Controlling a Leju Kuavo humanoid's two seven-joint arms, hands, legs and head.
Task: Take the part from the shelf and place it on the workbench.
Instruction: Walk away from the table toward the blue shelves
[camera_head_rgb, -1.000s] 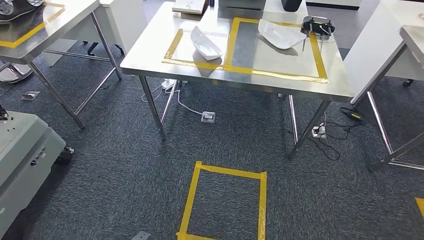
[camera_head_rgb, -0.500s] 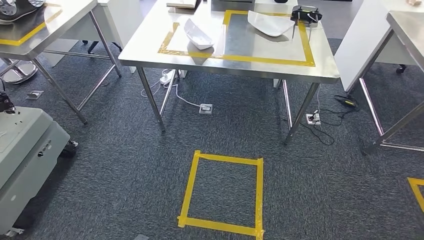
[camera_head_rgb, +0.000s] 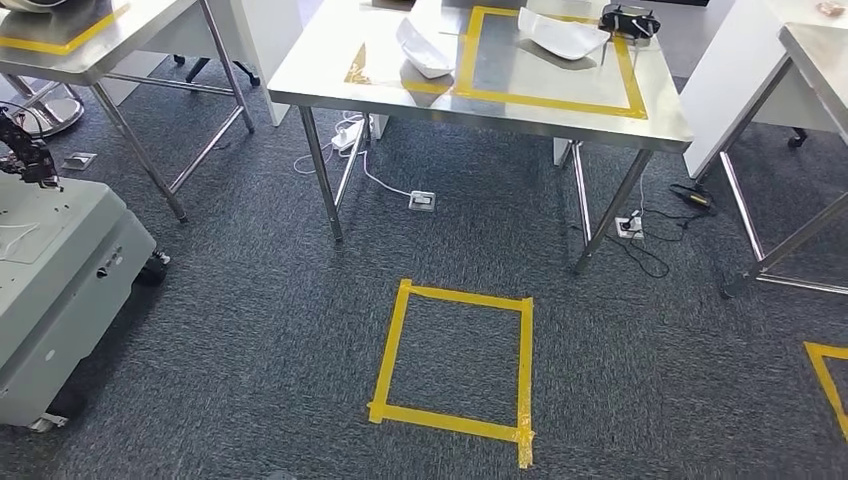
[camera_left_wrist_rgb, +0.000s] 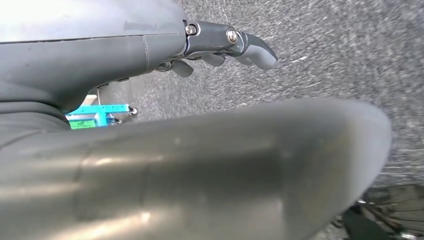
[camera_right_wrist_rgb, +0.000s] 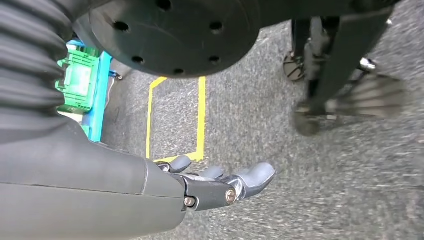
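The steel workbench (camera_head_rgb: 330, 80) stands ahead in the head view, with yellow tape marking a rectangle on its top. Two white shell-shaped parts lie on it: one (camera_head_rgb: 422, 47) at the rectangle's left border, the other (camera_head_rgb: 560, 33) inside it at the back. My left hand (camera_left_wrist_rgb: 235, 47) hangs over the grey carpet, its fingers loosely extended and holding nothing. In the right wrist view my right hand (camera_right_wrist_rgb: 220, 185) also hangs above the carpet, fingers extended and empty.
A yellow tape square (camera_head_rgb: 455, 365) marks the carpet in front of the workbench. A grey wheeled machine (camera_head_rgb: 50, 270) stands close at the left. Steel tables flank the workbench at left (camera_head_rgb: 90, 40) and right (camera_head_rgb: 810, 50). A floor socket (camera_head_rgb: 422, 200) and cables lie under the workbench, a black device (camera_head_rgb: 628, 20) at its back.
The camera has moved: the workbench has slid toward the top of the head view and the floor tape square has come fully into sight. No thing on the table has shifted.
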